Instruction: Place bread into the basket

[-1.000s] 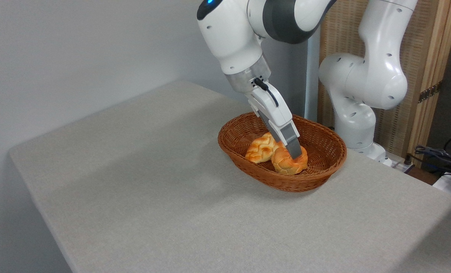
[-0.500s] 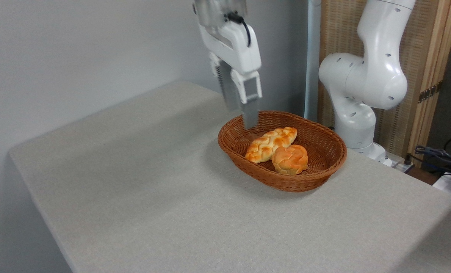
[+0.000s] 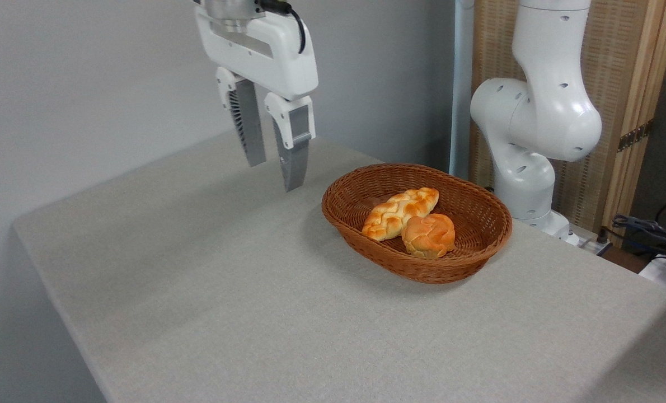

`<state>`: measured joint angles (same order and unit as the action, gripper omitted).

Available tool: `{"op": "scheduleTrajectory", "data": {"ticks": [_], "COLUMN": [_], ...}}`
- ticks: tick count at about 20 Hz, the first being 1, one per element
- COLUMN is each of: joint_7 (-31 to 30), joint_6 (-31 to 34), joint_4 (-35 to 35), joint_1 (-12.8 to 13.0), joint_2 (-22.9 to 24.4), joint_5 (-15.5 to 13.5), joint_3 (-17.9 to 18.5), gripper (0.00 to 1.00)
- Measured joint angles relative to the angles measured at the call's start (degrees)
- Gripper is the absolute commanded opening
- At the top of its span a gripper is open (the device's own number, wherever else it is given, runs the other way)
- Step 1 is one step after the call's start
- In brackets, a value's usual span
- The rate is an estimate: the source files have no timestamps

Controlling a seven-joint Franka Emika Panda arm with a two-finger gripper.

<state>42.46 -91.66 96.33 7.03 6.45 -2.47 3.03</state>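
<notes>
The bread point(image 3: 428, 235), a small round golden-orange bun, lies inside the reddish-brown wicker basket point(image 3: 366, 240) towards its near right side. It rests against a longer braided loaf point(image 3: 400, 212). My gripper point(image 3: 274, 173) hangs open and empty above the table, well to the left of the basket and higher than its rim. Its two grey fingers point(image 3: 294, 159) point down with a clear gap between them.
The arm's white base point(image 3: 529, 168) stands behind the basket at the right, before a wooden screen. Cables point(image 3: 652, 235) lie at the far right edge. The grey table point(image 3: 226, 291) ends in a left edge and a far left corner.
My gripper has let go of the bun, risen out of the basket and swung to the left, now open over the table. The bun stays in the basket beside the loaf.
</notes>
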Motion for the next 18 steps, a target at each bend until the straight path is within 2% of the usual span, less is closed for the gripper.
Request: {"op": "scheduleTrajectory", "data": {"ticks": [5,18], "joint_7": [-0.01,-0.75], "joint_6": [0.06,0.73], "joint_4": [-4.38,-4.8], "joint_1": [-1.33,-1.41], "joint_2": [-3.32,-4.94], "joint_5": [-0.14,-0.14], "joint_3": [-0.01,-0.16], "gripper": [1.0,1.0]}}
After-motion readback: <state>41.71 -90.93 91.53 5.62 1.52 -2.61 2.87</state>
